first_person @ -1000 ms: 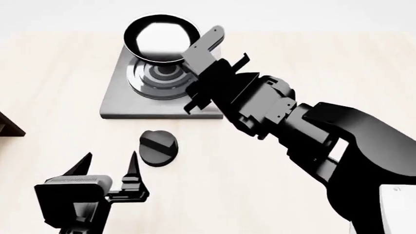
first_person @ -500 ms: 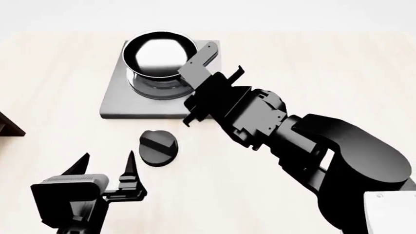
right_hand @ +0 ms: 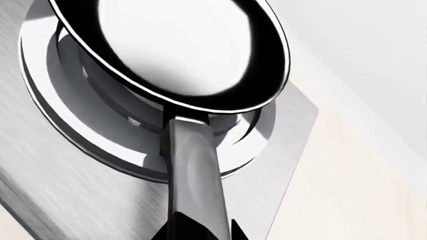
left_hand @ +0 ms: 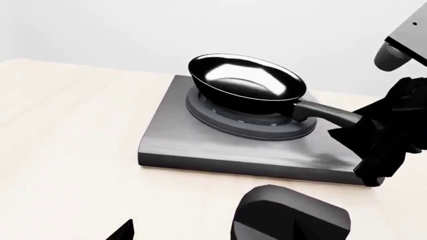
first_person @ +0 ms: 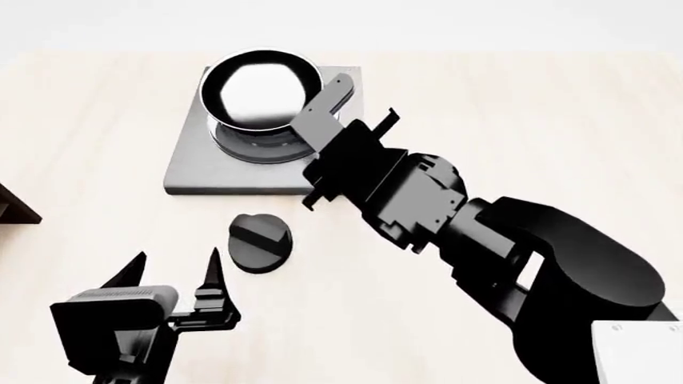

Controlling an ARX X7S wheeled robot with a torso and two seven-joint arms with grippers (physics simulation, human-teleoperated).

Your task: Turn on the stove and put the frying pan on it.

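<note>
Frying pan (first_person: 261, 92) over the burner rings of the stove (first_person: 197, 164), bowl tilted slightly in the left wrist view, glossy inside reflecting pale light. Hard to tell whether resting on the rings or held just above them. Long black handle (right_hand: 193, 180) running back from the pan toward the right claw (first_person: 325, 104), which is clamped on the handle's near end; dark fingertips visible at the handle's base in the right wrist view. Right arm stretched diagonally across the pale wooden desk (first_person: 533, 120) from the lower right of the head view.

Stove plate flat and square, grey brushed metal, lying on the desk toward the far side. Round black knob (first_person: 259, 242) separate from the plate, on the desk just in front of the stove's near edge, with a raised bar across its top. Also seen close up in the left wrist view (left_hand: 290, 217).

Left claw (first_person: 176, 276) low at the near left of the head view, spread open with nothing between its pointed fingers, near the knob but apart from it, on its near-left side. Dark brown corner of a shelf (first_person: 13, 208) at the far left edge of the head view.
</note>
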